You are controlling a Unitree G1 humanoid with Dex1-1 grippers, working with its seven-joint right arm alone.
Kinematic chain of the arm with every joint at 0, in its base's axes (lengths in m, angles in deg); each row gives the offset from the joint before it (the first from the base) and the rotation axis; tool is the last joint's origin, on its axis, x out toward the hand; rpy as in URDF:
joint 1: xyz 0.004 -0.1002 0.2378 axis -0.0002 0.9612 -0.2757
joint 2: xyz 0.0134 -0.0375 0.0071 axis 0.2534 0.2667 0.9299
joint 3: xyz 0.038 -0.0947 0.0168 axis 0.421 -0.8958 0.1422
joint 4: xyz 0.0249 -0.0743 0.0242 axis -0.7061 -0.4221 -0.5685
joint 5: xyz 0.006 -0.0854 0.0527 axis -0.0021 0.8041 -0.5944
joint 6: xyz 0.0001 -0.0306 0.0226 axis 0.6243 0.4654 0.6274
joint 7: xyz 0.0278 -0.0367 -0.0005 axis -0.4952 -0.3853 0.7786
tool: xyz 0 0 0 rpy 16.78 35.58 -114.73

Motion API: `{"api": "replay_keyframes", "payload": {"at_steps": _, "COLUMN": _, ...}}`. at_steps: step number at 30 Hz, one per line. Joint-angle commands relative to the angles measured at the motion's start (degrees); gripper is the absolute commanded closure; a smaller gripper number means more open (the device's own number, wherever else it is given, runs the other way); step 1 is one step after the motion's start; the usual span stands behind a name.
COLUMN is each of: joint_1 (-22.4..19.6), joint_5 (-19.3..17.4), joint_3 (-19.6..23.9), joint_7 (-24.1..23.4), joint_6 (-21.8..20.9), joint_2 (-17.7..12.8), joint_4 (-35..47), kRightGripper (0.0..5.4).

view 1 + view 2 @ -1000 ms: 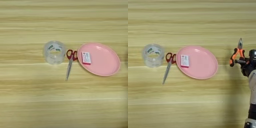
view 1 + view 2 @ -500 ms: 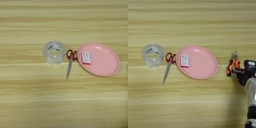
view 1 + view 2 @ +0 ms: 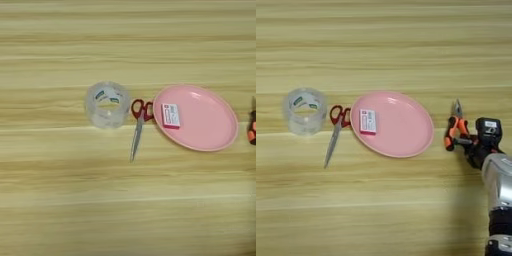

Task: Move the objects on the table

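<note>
Left eye view: the wood-grain surface (image 3: 125,210) fills the frame, its plank lines running across. Left of middle stands the clear tape roll (image 3: 107,104), upright with its hole facing up. Just to its right lie the red-handled scissors (image 3: 138,127), handles at the top and touching the left rim of the pink oval plate (image 3: 205,125), blades closed and pointing down and slightly left. The small pink-white card (image 3: 170,115) lies inside the plate, on its left part. At the right edge only a sliver of orange and black shows — the pliers (image 3: 252,131), cut off by the frame and apart from the plate's rim. The hand is outside this view.

Right eye view: the same row sits further left — tape roll, scissors, plate with the card on its left part. To the right of the plate, clear of its rim, are the small orange-and-black-handled pliers, metal nose pointing up and away, handles toward the bottom. The hand (image 3: 466,142) comes in from the lower right on a silver forearm (image 3: 499,185), and its black fingers are clamped on the pliers' handles. Whether the pliers touch the surface or hang just above it cannot be told.
</note>
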Motion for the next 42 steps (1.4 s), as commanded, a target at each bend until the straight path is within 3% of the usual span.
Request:
{"api": "replay_keyframes", "payload": {"at_steps": 1, "joint_1": -1.8, "joint_5": -0.5, "joint_3": -2.8, "joint_7": 1.8, "joint_6": 0.3, "joint_2": 1.0, "joint_4": 1.2, "kRightGripper": 4.61}}
{"api": "replay_keyframes", "payload": {"at_steps": 3, "joint_1": -1.9, "joint_5": -0.6, "joint_3": -3.1, "joint_7": 1.8, "joint_6": 0.2, "joint_2": 0.9, "joint_4": 1.0, "kRightGripper": 4.61}}
{"api": "replay_keyframes", "payload": {"at_steps": 4, "joint_1": -1.9, "joint_5": -0.7, "joint_3": -3.2, "joint_7": 1.9, "joint_6": 0.2, "joint_2": 1.0, "joint_4": 1.0, "kRightGripper": 4.25}}
{"api": "replay_keyframes", "payload": {"at_steps": 19, "joint_1": -1.0, "joint_5": -1.6, "joint_3": -2.5, "joint_7": 1.0, "joint_6": 0.7, "joint_2": 1.2, "joint_4": 6.8, "kRightGripper": 2.80}}
{"api": "replay_keyframes", "payload": {"at_steps": 42, "joint_1": 0.0, "joint_5": -0.9, "joint_3": 2.3, "joint_7": -2.1, "joint_6": 2.2, "joint_2": -2.5, "joint_4": 14.7, "kRightGripper": 0.43}}
